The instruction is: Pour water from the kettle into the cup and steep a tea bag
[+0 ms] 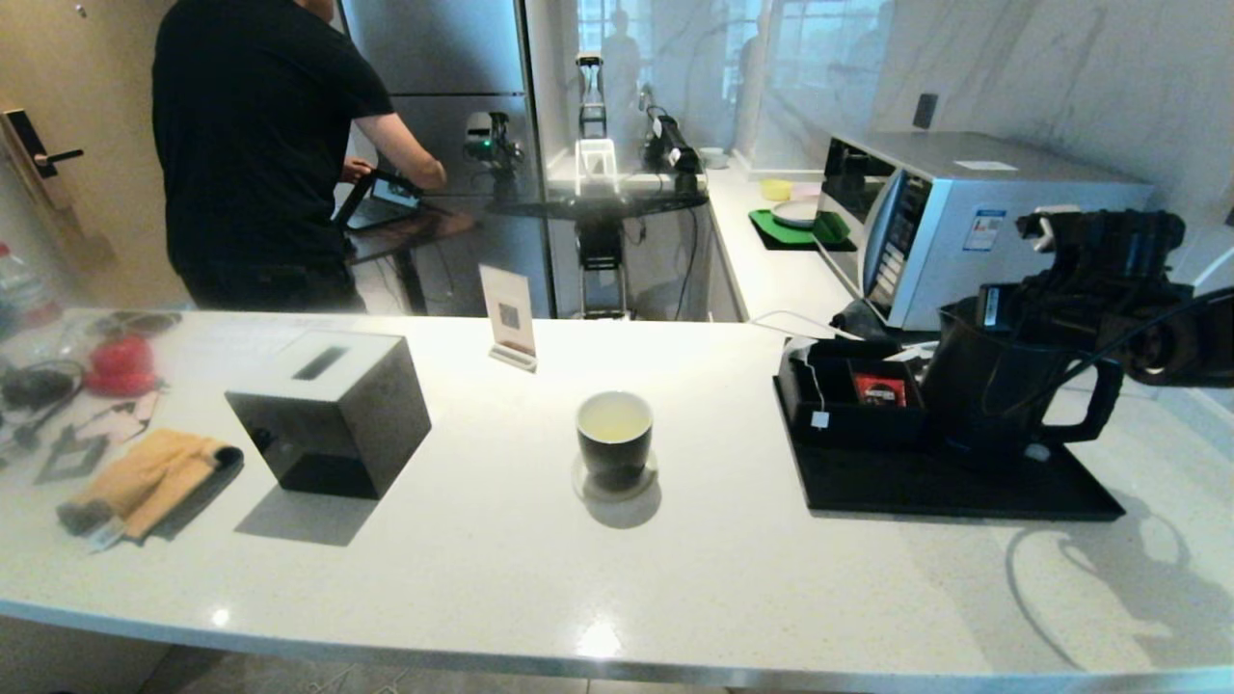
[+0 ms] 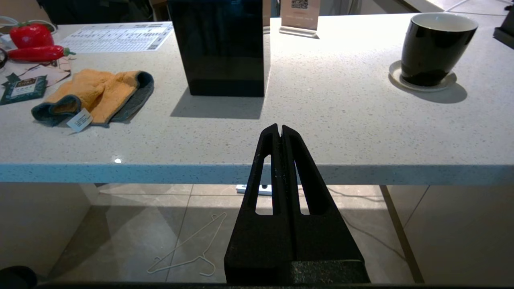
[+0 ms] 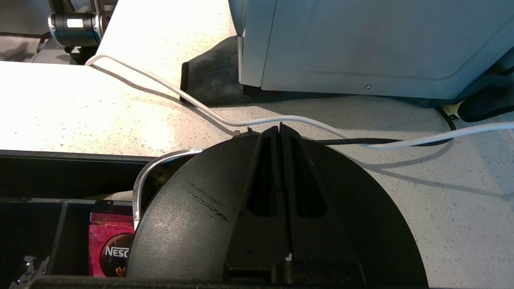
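Note:
The cup (image 1: 614, 436) stands on a round coaster mid-counter, with pale yellowish water (image 1: 614, 416) inside; it also shows in the left wrist view (image 2: 435, 48). The black kettle (image 1: 998, 395) stands upright on a black tray (image 1: 964, 492) at the right. My right gripper (image 3: 280, 128) is shut and empty, hovering just above the kettle's lid (image 3: 188, 224). The tea bag's white tag (image 1: 819, 419) hangs by its string on the black organizer beside the kettle; the pouch is hidden. My left gripper (image 2: 280, 127) is shut and empty, held in front of the counter's near edge.
A black cube box (image 1: 328, 410) and an orange cloth (image 1: 145, 477) lie at the left. A small sign (image 1: 508, 313) stands behind the cup. A red packet (image 1: 879, 389) sits in the organizer. A microwave (image 1: 964, 212) and a white cable (image 3: 225, 118) lie behind the kettle.

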